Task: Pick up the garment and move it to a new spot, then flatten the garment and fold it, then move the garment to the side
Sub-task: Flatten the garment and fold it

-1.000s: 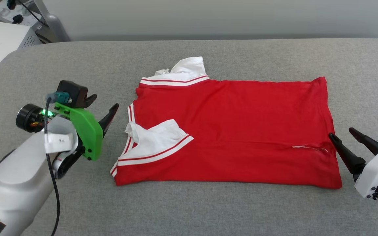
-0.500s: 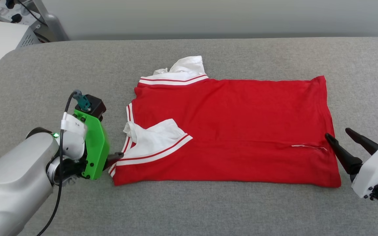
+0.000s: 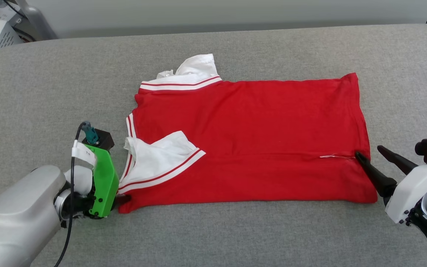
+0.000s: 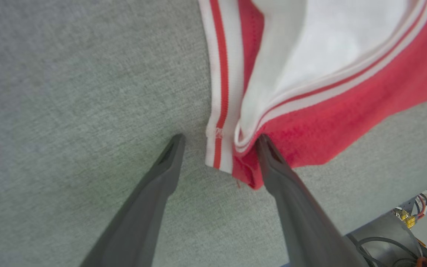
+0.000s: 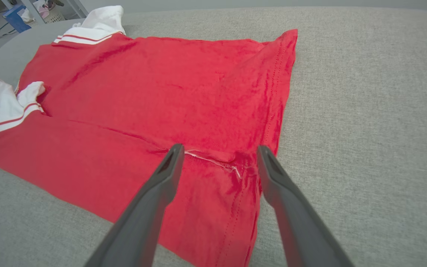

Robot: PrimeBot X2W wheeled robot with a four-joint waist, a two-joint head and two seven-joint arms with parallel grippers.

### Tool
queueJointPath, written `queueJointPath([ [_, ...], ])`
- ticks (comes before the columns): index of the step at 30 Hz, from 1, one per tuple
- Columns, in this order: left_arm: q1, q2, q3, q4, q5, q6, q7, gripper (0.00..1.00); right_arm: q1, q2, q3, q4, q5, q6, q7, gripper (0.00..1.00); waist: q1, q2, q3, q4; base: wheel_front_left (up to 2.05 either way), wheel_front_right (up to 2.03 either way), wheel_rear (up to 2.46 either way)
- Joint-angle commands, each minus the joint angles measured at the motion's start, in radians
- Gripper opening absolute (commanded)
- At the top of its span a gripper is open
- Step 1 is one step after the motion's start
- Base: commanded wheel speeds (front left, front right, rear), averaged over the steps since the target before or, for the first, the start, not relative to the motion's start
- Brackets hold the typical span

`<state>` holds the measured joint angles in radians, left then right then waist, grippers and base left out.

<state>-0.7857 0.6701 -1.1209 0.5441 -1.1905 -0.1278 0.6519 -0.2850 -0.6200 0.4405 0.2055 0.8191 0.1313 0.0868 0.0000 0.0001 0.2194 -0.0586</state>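
Lying flat: red garment (image 3: 250,144), white striped-trim sleeves; left end effector (image 4: 219,138), right end effector (image 5: 219,147) both apart.

Looking at the garment (image 3: 258,141) now: spread flat and sideways on the grey cloth surface (image 3: 235,233), red and lightly creased, neck end at the left, hem at the right. Folded in over the red body at the near left with one white sleeve (image 3: 161,161), striped red and white along the seam, and poking out past the far edge with the other sleeve (image 3: 197,66), rumpled. Marked low near the hem by a thin white thread (image 3: 334,156).
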Motion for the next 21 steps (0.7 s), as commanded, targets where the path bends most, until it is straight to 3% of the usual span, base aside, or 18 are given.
queueJointPath([
  [1, 0.046, -0.024, -0.028, 0.014, -0.018, -0.003, 0.003, 1.00, -0.020, 0.003, 0.003, 0.000, -0.009, -0.001, 0.001, 1.00, 0.0000, -0.0001, 0.009, -0.009, 0.00, 0.00, 0.00],
  [4, 0.060, -0.031, -0.050, 0.023, -0.020, -0.003, -0.012, 1.00, -0.027, 0.001, 0.004, 0.003, -0.008, -0.001, 0.002, 1.00, 0.0000, -0.0001, 0.010, -0.012, 0.00, 0.00, 0.00],
  [5, 0.063, -0.031, -0.058, 0.022, -0.022, -0.003, -0.019, 0.25, -0.030, -0.002, 0.004, 0.003, -0.011, -0.001, 0.001, 1.00, 0.0000, -0.0001, 0.009, -0.013, 0.00, 0.00, 0.00],
  [6, 0.064, -0.030, -0.063, 0.020, -0.021, -0.003, -0.028, 0.00, -0.033, -0.005, 0.004, 0.003, -0.014, -0.001, 0.000, 1.00, 0.0000, -0.0001, 0.006, -0.013, 0.00, 0.00, 0.00],
  [14, 0.041, -0.010, -0.039, -0.014, -0.039, -0.003, -0.174, 0.00, -0.052, -0.072, -0.037, -0.023, -0.053, -0.001, 0.044, 1.00, 0.0000, -0.0001, -0.033, 0.007, 0.00, 0.00, 0.00],
  [21, 0.009, 0.024, -0.049, -0.095, -0.011, -0.003, -0.264, 0.00, -0.074, -0.168, -0.036, -0.085, -0.035, -0.001, 0.286, 1.00, 0.0000, -0.0001, -0.056, 0.018, 0.00, 0.00, 0.00],
])
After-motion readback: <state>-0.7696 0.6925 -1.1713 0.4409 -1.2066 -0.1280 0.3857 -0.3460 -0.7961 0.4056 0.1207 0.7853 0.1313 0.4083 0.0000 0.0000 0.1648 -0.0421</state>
